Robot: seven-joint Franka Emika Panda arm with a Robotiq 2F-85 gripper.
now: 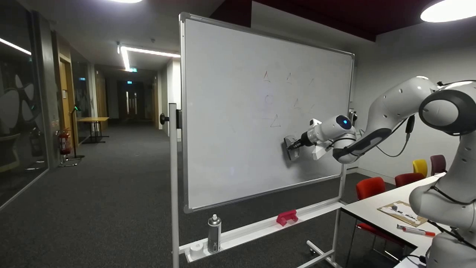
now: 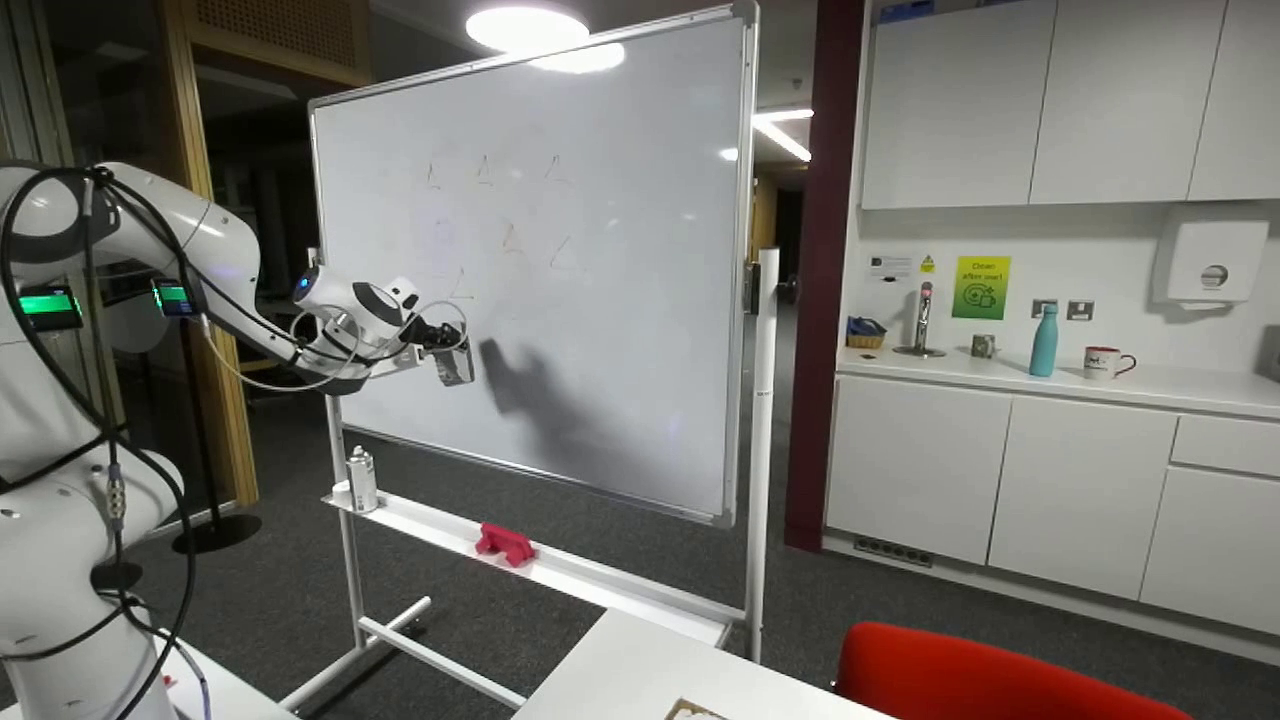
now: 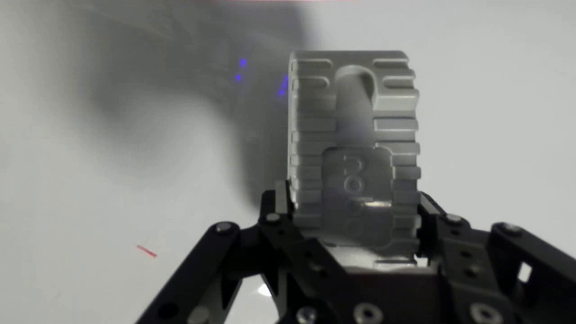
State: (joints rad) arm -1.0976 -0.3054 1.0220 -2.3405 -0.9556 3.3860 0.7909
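The jaws are clamped on both sides of a gray eraser (image 3: 355,157), near the whiteboard (image 1: 249,130); I can't tell if it touches. It looks light, stiff and hard to break. Its bumpy sides seem good to hold.

Teal btl (image 2: 1043,345) & wht mug (image 2: 1100,363) on ctr (image 2: 1200,391); red chair (image 2: 965,678) nr tbl (image 2: 660,665).

Eraser (image 3: 355,130) in my gripper (image 3: 354,203); whiteboard (image 1: 230,111) ahead of it, contact I can't judge. Pen marks (image 1: 275,125) on the whiteboard, above the gripper. Ledge (image 1: 256,230) below: bracket (image 1: 287,217) roughly under the gripper, spray can (image 1: 214,235) off to its left. Table (image 1: 364,206) lower, to the gripper's right, pens (image 1: 414,230) lying on it.
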